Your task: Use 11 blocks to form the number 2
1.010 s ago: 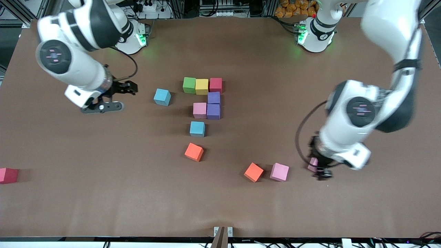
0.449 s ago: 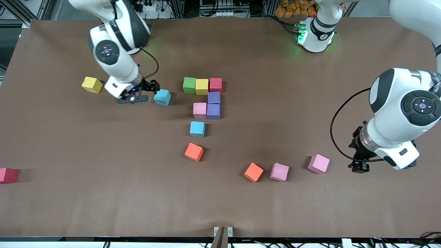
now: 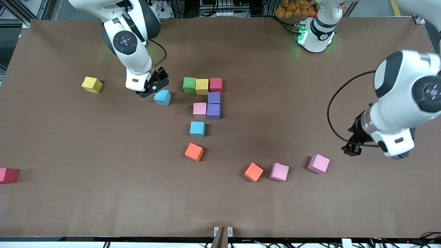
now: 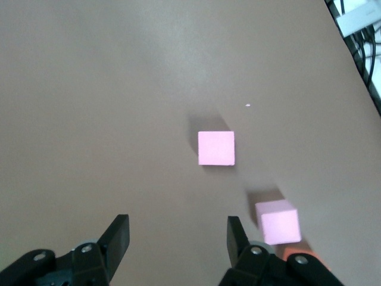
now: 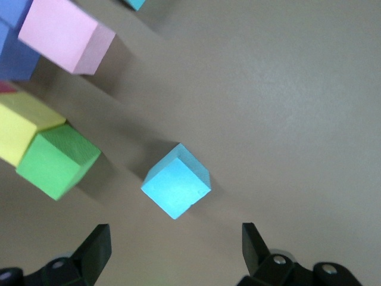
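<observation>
My right gripper (image 3: 153,90), jaws apart and empty, hangs just beside the light blue foam cube (image 3: 162,97), which sits turned corner-on to the jaws; my left gripper (image 3: 352,148), also apart, is moving up and away.

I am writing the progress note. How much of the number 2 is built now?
Built: green, yellow, red, two purple, pink cubes touch; a blue cube lies just below. In hand: nothing; open right gripper hovers by another blue cube; open left gripper moves away empty. Left: about four cubes.
</observation>
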`<state>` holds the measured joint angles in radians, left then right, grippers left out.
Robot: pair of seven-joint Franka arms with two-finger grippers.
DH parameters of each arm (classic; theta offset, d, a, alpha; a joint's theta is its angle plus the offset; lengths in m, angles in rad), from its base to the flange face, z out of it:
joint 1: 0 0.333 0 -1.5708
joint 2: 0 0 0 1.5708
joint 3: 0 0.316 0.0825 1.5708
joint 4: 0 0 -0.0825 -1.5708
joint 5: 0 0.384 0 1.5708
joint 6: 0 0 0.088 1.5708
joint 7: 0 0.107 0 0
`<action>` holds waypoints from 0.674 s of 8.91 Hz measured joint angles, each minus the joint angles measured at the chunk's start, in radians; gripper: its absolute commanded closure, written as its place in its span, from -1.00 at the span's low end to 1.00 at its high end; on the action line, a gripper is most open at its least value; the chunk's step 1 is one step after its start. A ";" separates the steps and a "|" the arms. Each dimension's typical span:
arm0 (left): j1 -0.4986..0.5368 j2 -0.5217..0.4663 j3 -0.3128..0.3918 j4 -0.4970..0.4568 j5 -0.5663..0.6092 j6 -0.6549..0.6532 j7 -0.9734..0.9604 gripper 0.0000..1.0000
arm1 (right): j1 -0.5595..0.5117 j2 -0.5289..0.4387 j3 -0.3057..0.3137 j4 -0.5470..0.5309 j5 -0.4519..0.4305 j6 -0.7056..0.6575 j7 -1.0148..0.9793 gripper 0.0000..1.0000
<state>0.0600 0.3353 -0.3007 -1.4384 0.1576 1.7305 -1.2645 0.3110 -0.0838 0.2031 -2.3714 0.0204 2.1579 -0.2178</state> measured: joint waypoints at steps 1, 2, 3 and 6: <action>-0.033 -0.055 0.053 -0.031 -0.038 -0.017 0.135 -0.49 | -0.029 0.001 0.005 -0.004 0.000 0.028 -0.174 -0.95; -0.045 -0.102 0.084 -0.047 -0.062 -0.041 0.280 -0.50 | -0.056 0.005 0.013 -0.009 0.001 0.051 -0.334 -0.95; -0.061 -0.154 0.126 -0.061 -0.080 -0.080 0.449 -0.50 | -0.068 0.013 0.026 -0.011 0.002 0.067 -0.451 -0.95; -0.118 -0.297 0.249 -0.091 -0.113 -0.178 0.832 -0.50 | -0.097 0.077 0.113 -0.046 0.005 0.153 -0.642 -1.00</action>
<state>-0.0576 0.0383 -0.0518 -1.5293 0.0442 1.5520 -0.4323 0.2135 -0.0067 0.3160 -2.4171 0.0251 2.3112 -0.8602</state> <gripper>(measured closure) 0.247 0.057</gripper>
